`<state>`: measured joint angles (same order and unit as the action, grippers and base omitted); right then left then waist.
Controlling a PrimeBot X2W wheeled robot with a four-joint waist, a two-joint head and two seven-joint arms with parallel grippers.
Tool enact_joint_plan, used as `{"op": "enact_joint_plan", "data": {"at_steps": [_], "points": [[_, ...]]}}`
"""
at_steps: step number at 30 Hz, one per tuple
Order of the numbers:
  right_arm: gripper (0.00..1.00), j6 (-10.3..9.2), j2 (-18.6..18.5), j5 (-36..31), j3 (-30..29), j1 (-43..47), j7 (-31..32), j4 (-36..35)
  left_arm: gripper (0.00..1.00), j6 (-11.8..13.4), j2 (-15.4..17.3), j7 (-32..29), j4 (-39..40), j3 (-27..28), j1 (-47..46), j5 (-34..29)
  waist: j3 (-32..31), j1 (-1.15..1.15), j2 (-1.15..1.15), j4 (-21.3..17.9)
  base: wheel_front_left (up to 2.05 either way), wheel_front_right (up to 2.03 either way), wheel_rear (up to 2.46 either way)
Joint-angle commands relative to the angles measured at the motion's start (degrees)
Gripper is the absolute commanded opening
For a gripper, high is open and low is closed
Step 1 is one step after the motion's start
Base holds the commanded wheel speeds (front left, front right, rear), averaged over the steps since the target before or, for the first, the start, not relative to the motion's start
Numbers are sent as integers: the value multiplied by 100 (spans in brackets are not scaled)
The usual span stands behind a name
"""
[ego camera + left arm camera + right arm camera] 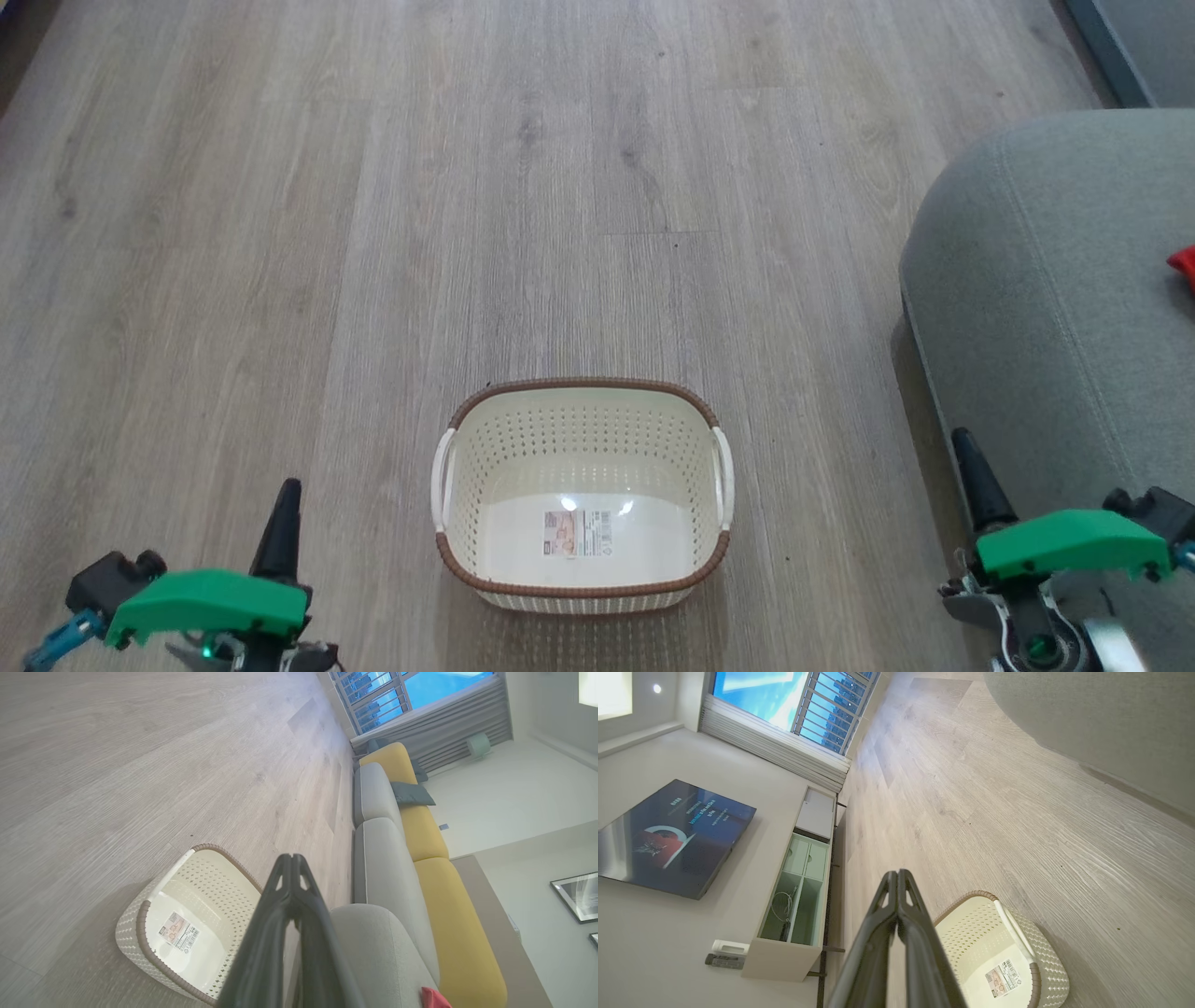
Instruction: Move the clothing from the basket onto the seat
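Closed and empty, the left gripper point(287, 495) and right gripper point(966, 453) sit low at either side of the head view, each with its fingers pressed together. Clothing point(1184, 266) shows as a scrap of red lying on the seat point(1046, 280), ahead and to the right of the right gripper, the nearer arm. The basket point(579, 385) stands on the floor point(373, 233) between the grippers, long axis crosswise, holding nothing but its sticker point(577, 532); the task looks unfinished.
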<state>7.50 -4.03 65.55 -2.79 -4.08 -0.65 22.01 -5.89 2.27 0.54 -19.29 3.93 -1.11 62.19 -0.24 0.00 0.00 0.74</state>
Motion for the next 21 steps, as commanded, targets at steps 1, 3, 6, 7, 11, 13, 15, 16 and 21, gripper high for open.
{"op": "enact_joint_plan", "data": {"at_steps": [1, 3, 6, 7, 11, 13, 15, 16, 21], "points": [[0, 0, -14, 138, 41, -225, 33, -247, 0, -40, 48, -26, 232, 163, -337, 151, 1, 0, 0, -1, 0, 0, 0], [0, 0, -8, 260, 20, -224, 66, -274, 0, -46, 49, -59, 246, 168, -345, 289, 3, 0, 0, -5, 0, 0, 0], [0, 0, 2, 444, -10, -223, 116, -314, 0, -55, 50, -108, 267, 175, -358, 496, 6, 0, 0, -10, 0, 0, 0], [0, 0, 5, 505, -20, -223, 132, -327, 0, -57, 50, -125, 274, 177, -362, 565, 7, 0, 0, -12, 0, 0, 0], [0, 0, 17, 748, -60, -221, 198, -380, 0, -69, 51, -190, 302, 187, -379, 839, 11, 0, 0, -19, 0, 0, 0], [0, 0, 23, 870, -80, -221, 231, -407, 0, -75, 52, -223, 316, 191, -387, 977, 13, 0, 0, -23, 0, 0, 0], [0, -1, 30, 992, -100, -220, 264, -434, 0, -80, 53, -256, 330, 196, -395, 1115, 15, 0, 0, -26, 0, 0, 0], [0, -1, 33, 1054, -110, -220, 281, -447, 0, -83, 53, -272, 337, 198, -399, 1184, 16, 0, 0, -28, 0, 0, 0], [0, -1, 48, 1360, -161, -218, 364, -514, 0, -98, 54, -355, 372, 210, -420, 1529, 21, 0, 0, -37, 0, 0, 0]]}}
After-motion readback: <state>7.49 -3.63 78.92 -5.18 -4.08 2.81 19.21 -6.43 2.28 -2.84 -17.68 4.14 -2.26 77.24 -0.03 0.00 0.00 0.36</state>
